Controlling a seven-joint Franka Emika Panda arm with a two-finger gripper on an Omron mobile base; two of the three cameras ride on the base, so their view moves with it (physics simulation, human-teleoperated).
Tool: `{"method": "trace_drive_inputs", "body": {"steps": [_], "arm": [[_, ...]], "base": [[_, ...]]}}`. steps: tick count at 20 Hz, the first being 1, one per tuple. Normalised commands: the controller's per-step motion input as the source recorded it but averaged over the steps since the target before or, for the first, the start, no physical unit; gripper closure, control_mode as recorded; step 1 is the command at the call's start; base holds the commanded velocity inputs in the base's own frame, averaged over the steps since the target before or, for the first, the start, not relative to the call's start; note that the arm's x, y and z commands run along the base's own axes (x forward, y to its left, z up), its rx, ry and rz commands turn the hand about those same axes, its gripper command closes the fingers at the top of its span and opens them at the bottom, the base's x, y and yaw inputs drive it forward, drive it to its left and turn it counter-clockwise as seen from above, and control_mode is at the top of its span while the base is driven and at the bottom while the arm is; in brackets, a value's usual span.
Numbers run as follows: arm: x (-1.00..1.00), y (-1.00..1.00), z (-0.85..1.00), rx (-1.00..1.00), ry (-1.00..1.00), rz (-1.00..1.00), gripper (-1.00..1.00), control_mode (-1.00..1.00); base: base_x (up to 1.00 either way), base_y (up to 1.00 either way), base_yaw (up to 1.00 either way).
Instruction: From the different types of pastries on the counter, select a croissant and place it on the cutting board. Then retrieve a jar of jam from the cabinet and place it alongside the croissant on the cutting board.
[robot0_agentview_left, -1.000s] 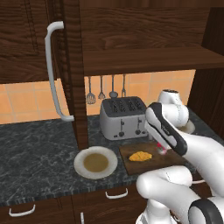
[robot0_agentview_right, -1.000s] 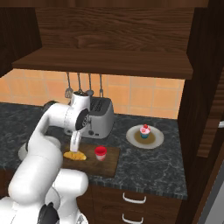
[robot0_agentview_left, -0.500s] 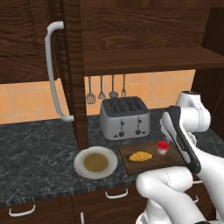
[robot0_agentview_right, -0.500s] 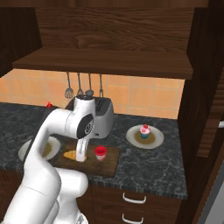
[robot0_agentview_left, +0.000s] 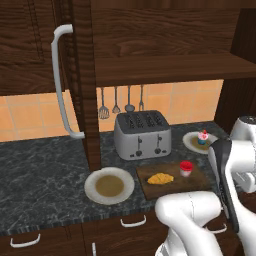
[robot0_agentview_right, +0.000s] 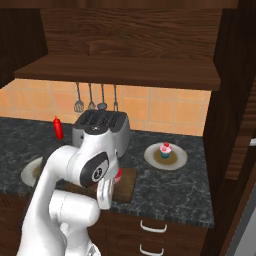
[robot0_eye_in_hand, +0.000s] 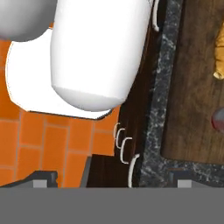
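Croissant (robot0_agentview_left: 160, 178) lying on the left part of the cutting board (robot0_agentview_left: 197, 181), with the red-lidded jar of jam (robot0_agentview_left: 186, 168) upright just to its right on the same board. Board flat on the dark marbled counter (robot0_agentview_left: 40, 185), in front of the silver toaster (robot0_agentview_left: 142, 134) and beside a round plate (robot0_agentview_left: 109, 185). Cupcake (robot0_agentview_left: 202, 137) on another plate further right. Wall cabinet (robot0_agentview_left: 42, 45) door swung open. Gripper (robot0_eye_in_hand: 111, 179) spread wide, empty, pointed down past the counter edge toward the drawer handles (robot0_eye_in_hand: 124, 146).
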Motion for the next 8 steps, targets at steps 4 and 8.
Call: {"method": "trace_drive_inputs", "body": {"steps": [4, 8], "arm": [[-0.65, -0.65, 0.03, -0.13, -0.20, 0.00, -1.00, -1.00], [-0.75, -0.57, 0.04, -0.13, -0.22, 0.00, -1.00, -1.00]], "base": [[0.00, 0.00, 0.00], [0.00, 0.00, 0.00]]}}
